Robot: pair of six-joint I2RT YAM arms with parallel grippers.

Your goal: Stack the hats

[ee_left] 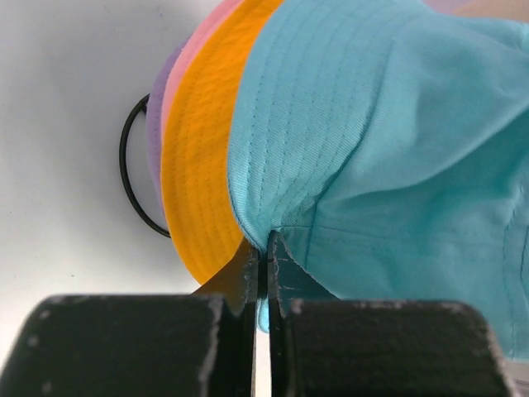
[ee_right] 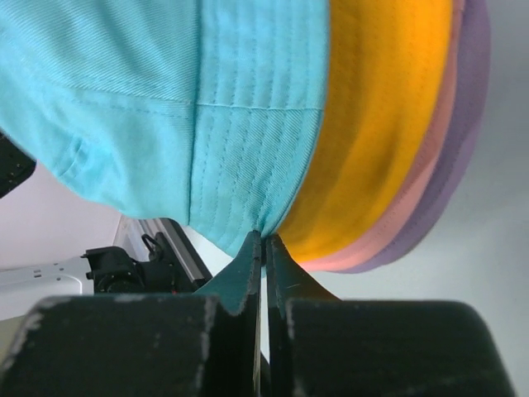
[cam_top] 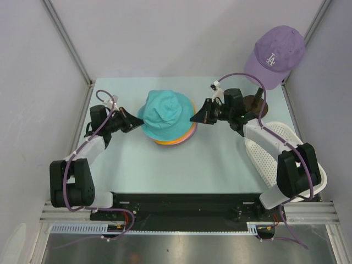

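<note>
Currently left tool [ee_left: 264, 245] and right tool [ee_right: 263, 241] are pinching teal hat [cam_top: 162, 113] onto orange hat [ee_left: 198, 165]; release likely coming next.

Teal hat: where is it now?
Top view, centre: teal hat sits atop the orange hat, brim pinched in the fingers of left gripper and right gripper.

Can see only brim slivers of the orange hat [ee_left: 198, 165], pink hat [ee_left: 183, 66] and lavender hat [ee_left: 154, 124], crowns buried beneath the teal hat [cam_top: 163, 113]. Cannot take in that top crown whole from either wrist, cut off at the edges. Cannot follow the black ring [ee_left: 123, 161] behind the brims.
</note>
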